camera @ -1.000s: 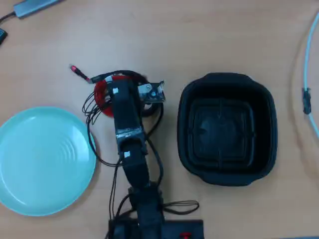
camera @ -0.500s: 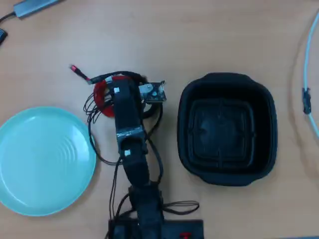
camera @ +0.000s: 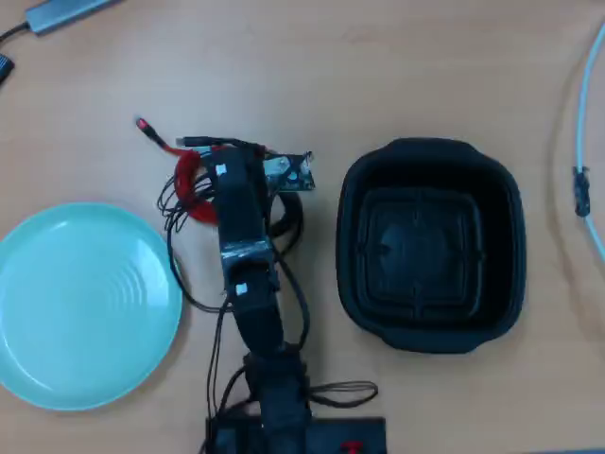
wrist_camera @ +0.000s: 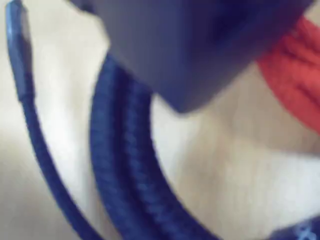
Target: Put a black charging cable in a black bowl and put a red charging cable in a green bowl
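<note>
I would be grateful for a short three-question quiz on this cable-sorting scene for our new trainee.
1. True or false: the black bowl and the green bowl both hold nothing.
2. In the overhead view, on which side of the arm does the green bowl lie? A left, B right, C above.
3. Fill in: in the wrist view, the red charging cable shows at the ____ edge, and the black charging cable curves down the left half.

Key: 1 true. 2 A. 3 right. The gripper's jaws are hidden under the arm from overhead and blurred at the wrist, so its state cannot be told.
</note>
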